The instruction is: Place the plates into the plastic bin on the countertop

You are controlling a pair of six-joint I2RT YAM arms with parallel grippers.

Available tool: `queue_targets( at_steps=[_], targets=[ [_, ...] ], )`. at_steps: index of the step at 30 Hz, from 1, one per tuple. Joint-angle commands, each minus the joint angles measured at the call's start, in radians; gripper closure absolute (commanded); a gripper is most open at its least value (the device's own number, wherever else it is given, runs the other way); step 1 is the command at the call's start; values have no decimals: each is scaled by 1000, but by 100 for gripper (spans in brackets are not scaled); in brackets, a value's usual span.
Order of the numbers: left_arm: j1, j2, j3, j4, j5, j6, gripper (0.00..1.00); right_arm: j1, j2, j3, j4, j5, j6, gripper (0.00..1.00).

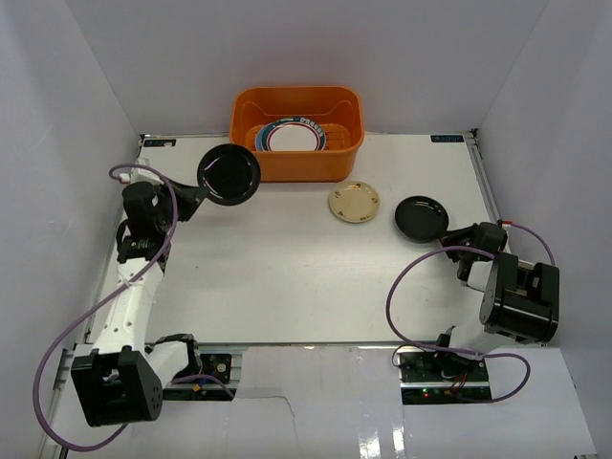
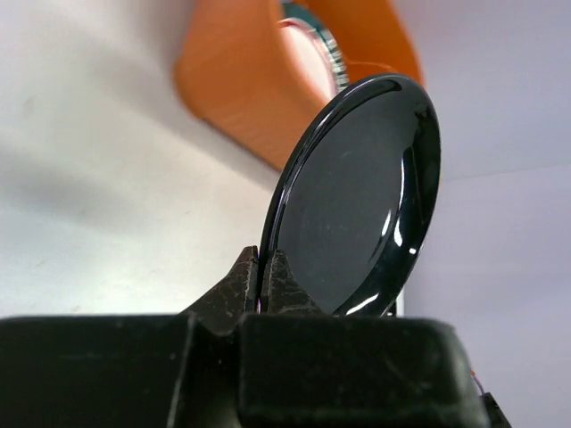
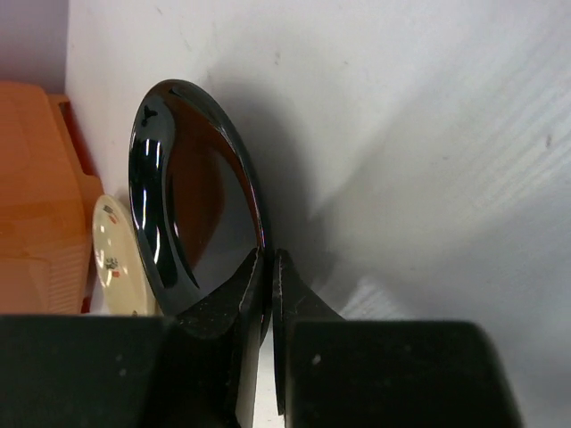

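My left gripper [image 1: 204, 187] is shut on the rim of a glossy black plate [image 1: 229, 174] and holds it in the air, just left of the front of the orange plastic bin [image 1: 337, 157]. In the left wrist view the fingertips [image 2: 278, 272] pinch that plate [image 2: 357, 196] edge-on, with the bin [image 2: 241, 89] beyond. My right gripper [image 1: 448, 232] is shut on the near rim of a second black plate [image 1: 421, 217], low at the right of the countertop [image 1: 287, 277]. It shows in the right wrist view [image 3: 192, 196]. A small tan plate [image 1: 354, 203] lies between them.
The bin holds stacked plates; the top one is white with a dark patterned rim [image 1: 295, 137], over a blue one. White walls [image 1: 86, 96] close in the countertop on three sides. The tan plate [image 3: 116, 259] and the bin [image 3: 36, 196] show left of the right gripper.
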Motion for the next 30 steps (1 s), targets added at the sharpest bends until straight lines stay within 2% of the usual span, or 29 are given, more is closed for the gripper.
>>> queue_targets(
  at_steps=[1,5,7,12,13,16,22,28,29,30],
  targets=[
    [-81,79,160,13,8,-17,100,-3,-58,89,43,16,56,92],
    [-223,265,427,9,-104,54,100,-3,-97,162,36,-36,72,92],
    [-258,430,592,-11,-143,89,100,-2,-113,197,40,-73,76,92],
    [-270,818,950,-129,-160,129,100,29,-165,269,21,-154,17,92],
    [-275,868,1061,-148,-164,143,100,43,-167,283,11,-179,1,92],
    [-286,1028,1248,-206,-166,161,100,107,-168,340,-26,-183,-55,92],
    [-298,1222,1444,-252,-150,177,100,239,-119,476,-93,-187,-143,92],
    [-312,1279,1463,-252,-140,178,100,372,-93,576,-150,-147,-211,92],
    [-313,1287,1458,-252,-141,177,98,392,-93,576,-150,-137,-217,92],
    [-315,1291,1455,-252,-141,177,92,400,-90,579,-148,-128,-218,92]
  ],
)
